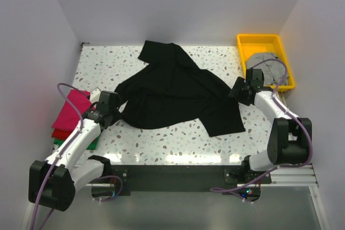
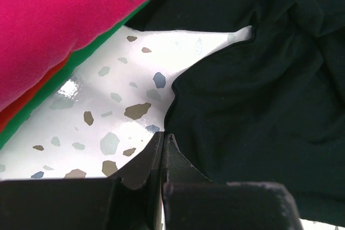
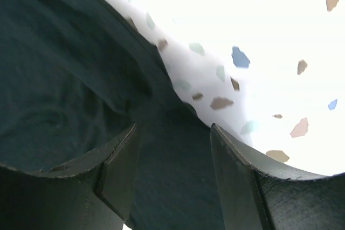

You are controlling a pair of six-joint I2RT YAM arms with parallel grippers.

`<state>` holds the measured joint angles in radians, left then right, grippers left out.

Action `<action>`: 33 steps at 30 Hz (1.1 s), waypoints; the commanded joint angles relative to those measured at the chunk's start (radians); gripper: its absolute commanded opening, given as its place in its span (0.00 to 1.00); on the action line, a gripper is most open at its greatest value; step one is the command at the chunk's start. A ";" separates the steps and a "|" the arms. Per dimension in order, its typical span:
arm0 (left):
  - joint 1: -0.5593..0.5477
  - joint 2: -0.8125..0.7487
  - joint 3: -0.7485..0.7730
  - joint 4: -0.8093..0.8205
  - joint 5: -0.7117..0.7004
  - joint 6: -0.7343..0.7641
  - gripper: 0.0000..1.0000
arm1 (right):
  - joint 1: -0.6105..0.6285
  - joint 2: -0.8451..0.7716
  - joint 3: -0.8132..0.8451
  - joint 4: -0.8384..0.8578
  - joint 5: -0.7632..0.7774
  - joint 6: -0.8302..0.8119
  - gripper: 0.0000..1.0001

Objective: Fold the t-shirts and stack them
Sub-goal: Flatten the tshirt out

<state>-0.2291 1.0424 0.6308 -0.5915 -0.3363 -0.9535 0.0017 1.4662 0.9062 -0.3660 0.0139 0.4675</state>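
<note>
The desk (image 1: 178, 144) is a glossy white slab flecked with brown, blue and grey chips. Plain pale walls (image 1: 178, 4) close it in at the back and on both sides.

A black t-shirt (image 1: 172, 92) lies rumpled over the middle of the desk, one part reaching toward the back wall and another hanging down toward the near right. At the left edge sits a folded pile, with a magenta t-shirt (image 1: 73, 109) on top, a red t-shirt (image 1: 59, 133) under it and a green t-shirt (image 1: 58, 141) at the bottom. A yellow tray (image 1: 259, 37) stands in the far right corner with a grey t-shirt (image 1: 267, 63) bunched in it.

The left arm (image 1: 75, 144) leans in from the near left corner, passing over the pile, with its wrist low at the black shirt's left edge. The left pincer (image 2: 163, 139) is pressed together and its tips touch the hem. Whether any cloth is nipped between them cannot be told.

The right arm (image 1: 275, 111) rises from its base and bends inward, the wrist just beside the tray and pointing at the black shirt's right side. The right pincer (image 3: 173, 130) is spread, its two fingers apart above the black cloth near its edge, with bare desk just beyond. It pinches nothing.
</note>
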 commanded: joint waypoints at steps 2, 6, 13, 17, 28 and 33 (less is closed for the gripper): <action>0.008 -0.033 0.049 -0.016 -0.009 0.035 0.00 | 0.001 0.035 0.075 0.055 0.020 -0.023 0.58; 0.008 -0.041 0.052 -0.016 -0.007 0.042 0.00 | 0.001 0.101 0.109 0.061 0.038 -0.035 0.56; 0.008 -0.050 0.058 -0.010 0.005 0.052 0.00 | 0.001 0.180 0.164 0.073 0.024 -0.035 0.47; 0.008 -0.061 0.061 -0.011 0.011 0.056 0.00 | 0.001 0.181 0.172 0.078 0.000 -0.018 0.29; 0.008 -0.166 0.214 -0.108 -0.059 0.087 0.00 | -0.063 -0.052 0.249 -0.068 -0.141 0.048 0.00; 0.008 -0.209 0.370 -0.180 -0.090 0.084 0.00 | -0.146 -0.254 0.336 -0.178 -0.258 0.100 0.00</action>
<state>-0.2291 0.8700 0.8768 -0.7090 -0.3664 -0.8944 -0.0944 1.3556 1.1484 -0.4736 -0.1459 0.5175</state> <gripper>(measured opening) 0.015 0.012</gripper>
